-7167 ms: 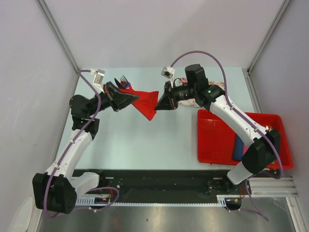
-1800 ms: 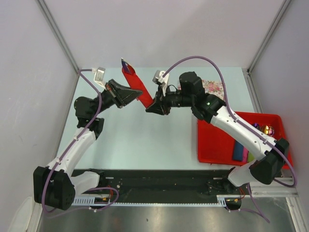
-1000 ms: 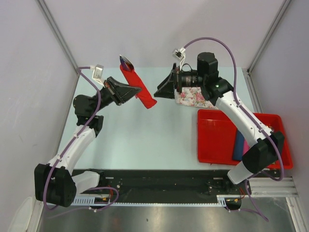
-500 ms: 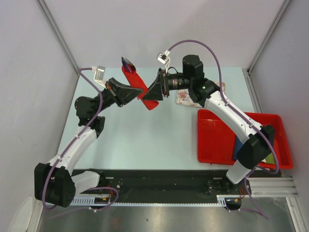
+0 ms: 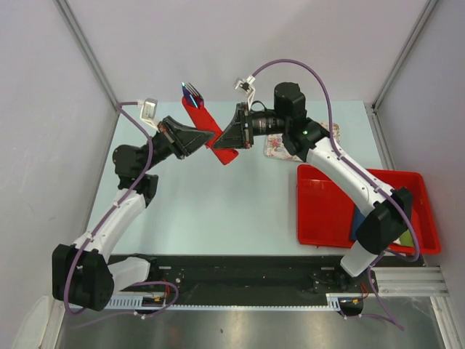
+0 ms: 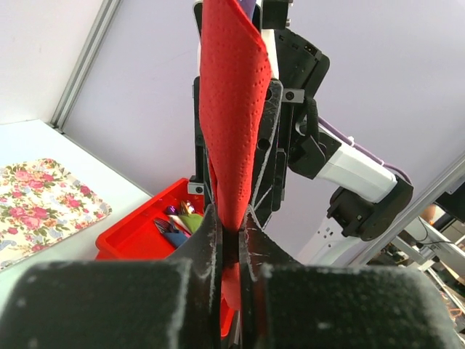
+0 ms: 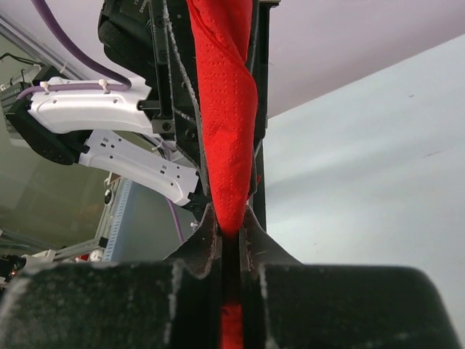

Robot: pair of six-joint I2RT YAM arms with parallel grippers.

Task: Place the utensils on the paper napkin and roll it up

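The red paper napkin (image 5: 211, 131) is rolled into a slim tube and held up in the air over the back of the table, slanting from upper left to lower right. Shiny fork tines of the utensils (image 5: 192, 90) poke out of its upper end; the rest of the utensils is hidden inside. My left gripper (image 5: 209, 138) is shut on the roll from the left, and its wrist view shows the napkin (image 6: 232, 109) pinched between its fingers (image 6: 231, 218). From the right, my right gripper (image 5: 222, 142) is shut on the lower end of the napkin (image 7: 225, 109), which rises from its jaws (image 7: 231, 222).
A floral mat (image 5: 280, 145) lies at the back of the table under the right arm. A red tray (image 5: 327, 211) stands at the right, holding coloured napkin rolls (image 6: 178, 218). The enclosure walls stand close behind both grippers.
My right gripper shifted slightly left and up at the roll and closed on its lower end. The left gripper kept hold of the roll, barely moving.
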